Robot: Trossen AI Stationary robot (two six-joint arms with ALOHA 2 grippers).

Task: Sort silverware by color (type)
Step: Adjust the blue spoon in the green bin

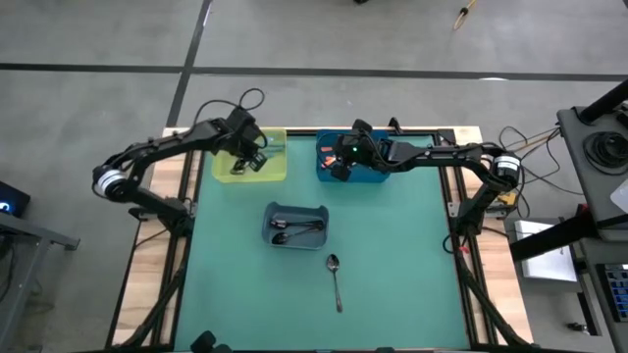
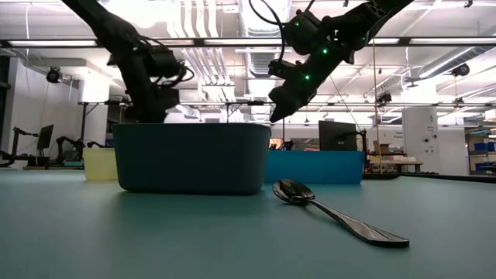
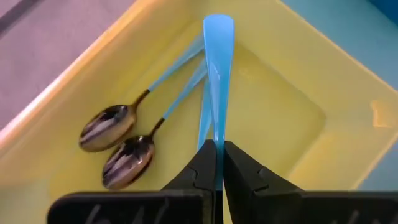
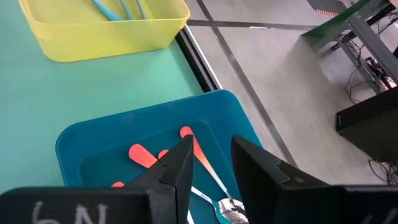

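Observation:
My left gripper (image 3: pixel 215 163) hangs over the yellow bin (image 1: pixel 276 169) at the far left and is shut on a light-blue-handled spoon (image 3: pixel 217 74). At least three more light-blue-handled pieces (image 3: pixel 118 140) lie on that bin's floor. My right gripper (image 4: pixel 208 168) stands open above the blue bin (image 4: pixel 93 134), where orange-handled spoons (image 4: pixel 142 155) lie. It touches none of them. A grey bin (image 1: pixel 297 226) at mid-table holds dark spoons. One dark spoon (image 1: pixel 336 279) lies flat on the green mat, nearer the front. My left gripper pinches the spoon's light-blue handle (image 3: pixel 216 138) between its two fingers, at the handle's narrower part. The broad handle end (image 3: pixel 218 28) sticks out ahead of the fingertips, in line with the fingers, over the yellow bin's floor. The fingers hide the spoon's bowl.
In the low view the grey bin (image 2: pixel 190 159) stands in front of the yellow bin (image 2: pixel 99 164) and the blue bin (image 2: pixel 318 167). The loose dark spoon (image 2: pixel 341 213) lies in front of it, to the right. Wooden table edges (image 1: pixel 147 265) border the mat.

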